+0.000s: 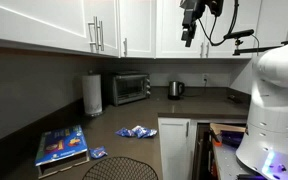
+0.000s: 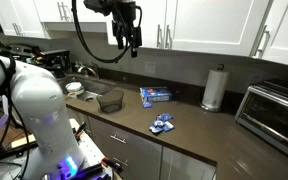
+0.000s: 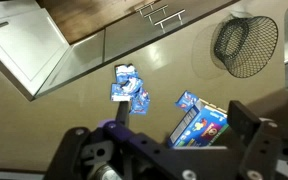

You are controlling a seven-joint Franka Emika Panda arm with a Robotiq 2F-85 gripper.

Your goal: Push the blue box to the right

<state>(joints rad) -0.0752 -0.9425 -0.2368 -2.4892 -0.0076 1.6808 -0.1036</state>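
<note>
Dark countertop (image 1: 124, 112): blue box (image 1: 62, 146), lower left, is judged untouched, push not begun; gripper (image 1: 188, 38) is held high, jaws spread, empty.

1. My gripper (image 3: 162, 135) fills the lower edge, and its two dark fingers (image 3: 252, 125) stand wide apart.
2. The blue box (image 3: 196, 122) lies flat on the counter (image 3: 184, 65). Its lower end is hidden behind my gripper body.
3. Crumpled blue-and-white wrappers (image 3: 129, 85) lie near the box, to its upper left, and apart from it.
4. A black mesh basket (image 3: 246, 45) is at the upper right.
5. A white panel (image 3: 24, 45) is at the upper left, and three metal bar handles (image 3: 159, 12) are at the top edge.
</note>
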